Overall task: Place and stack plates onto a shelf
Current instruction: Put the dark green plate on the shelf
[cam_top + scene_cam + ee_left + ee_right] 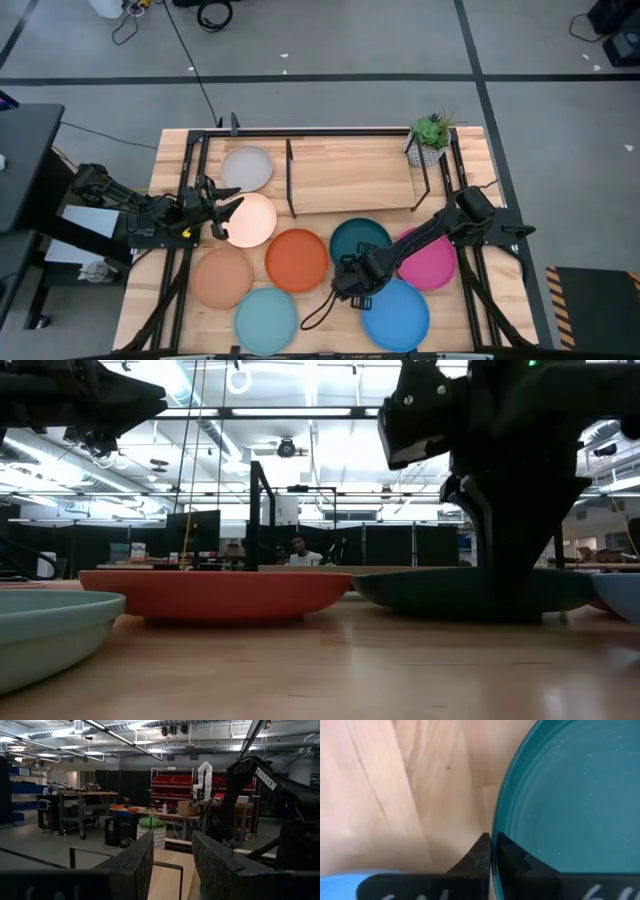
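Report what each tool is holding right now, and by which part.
Right tool pinches the dark teal plate by its near rim. Left tool hovers open at the pale peach plate, holding nothing.

Potted plant (431, 137), table's far-right corner

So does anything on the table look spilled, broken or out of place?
Nothing stands out. The plates lie flat and whole on the table, none on the shelf yet. The right gripper is at the teal plate's rim; the left gripper is open by the peach plate.
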Controlling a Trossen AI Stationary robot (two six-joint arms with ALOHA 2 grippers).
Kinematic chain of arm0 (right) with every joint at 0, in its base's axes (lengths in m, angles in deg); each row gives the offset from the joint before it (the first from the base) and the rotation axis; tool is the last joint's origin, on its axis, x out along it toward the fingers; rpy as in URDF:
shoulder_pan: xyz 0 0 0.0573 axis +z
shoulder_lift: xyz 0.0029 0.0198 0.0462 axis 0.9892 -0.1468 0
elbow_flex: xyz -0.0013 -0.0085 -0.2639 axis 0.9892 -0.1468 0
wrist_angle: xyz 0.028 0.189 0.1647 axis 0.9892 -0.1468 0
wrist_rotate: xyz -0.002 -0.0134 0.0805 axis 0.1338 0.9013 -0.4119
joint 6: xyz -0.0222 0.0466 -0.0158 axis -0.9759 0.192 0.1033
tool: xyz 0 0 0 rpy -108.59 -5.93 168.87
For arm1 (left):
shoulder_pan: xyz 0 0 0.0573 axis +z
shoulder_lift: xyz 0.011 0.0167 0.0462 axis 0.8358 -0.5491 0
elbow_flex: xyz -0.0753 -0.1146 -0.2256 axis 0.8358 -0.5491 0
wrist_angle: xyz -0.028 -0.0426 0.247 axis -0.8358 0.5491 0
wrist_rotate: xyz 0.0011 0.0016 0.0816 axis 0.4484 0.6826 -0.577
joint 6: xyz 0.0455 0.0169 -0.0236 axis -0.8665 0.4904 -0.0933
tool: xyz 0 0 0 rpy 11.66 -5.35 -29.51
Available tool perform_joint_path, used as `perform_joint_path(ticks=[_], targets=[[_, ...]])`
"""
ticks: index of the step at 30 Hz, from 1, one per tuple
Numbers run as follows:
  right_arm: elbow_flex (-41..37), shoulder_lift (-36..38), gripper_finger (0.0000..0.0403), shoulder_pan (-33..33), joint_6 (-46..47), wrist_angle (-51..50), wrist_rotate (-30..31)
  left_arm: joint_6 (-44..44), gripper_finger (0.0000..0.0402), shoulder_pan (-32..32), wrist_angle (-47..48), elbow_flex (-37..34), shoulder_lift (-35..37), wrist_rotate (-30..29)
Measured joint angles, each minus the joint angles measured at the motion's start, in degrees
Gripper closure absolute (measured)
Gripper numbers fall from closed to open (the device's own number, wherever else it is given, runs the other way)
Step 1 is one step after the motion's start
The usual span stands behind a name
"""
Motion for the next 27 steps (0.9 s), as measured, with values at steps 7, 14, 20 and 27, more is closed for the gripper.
perform_joint_path(ticks=[7,14,20,27], targets=[[7.7,0.0,0.0383,0.5,-1.5,-7.5,-0.1,0.0,0.026,0.0,0.0,0.0,0.0,0.0],[18.2,0.0,0.0383,2.0,-1.7,-18.6,0.7,0.0,0.026,0.0,0.0,0.0,0.0,0.0],[21.2,0.0,0.0383,2.6,-1.7,-27.0,9.7,3.8,0.026,0.0,0.0,0.0,0.0,0.0],[16.3,0.3,0.0383,0.0,-4.0,-28.9,14.6,5.5,0.026,0.0,0.4,0.0,0.0,0.0]])
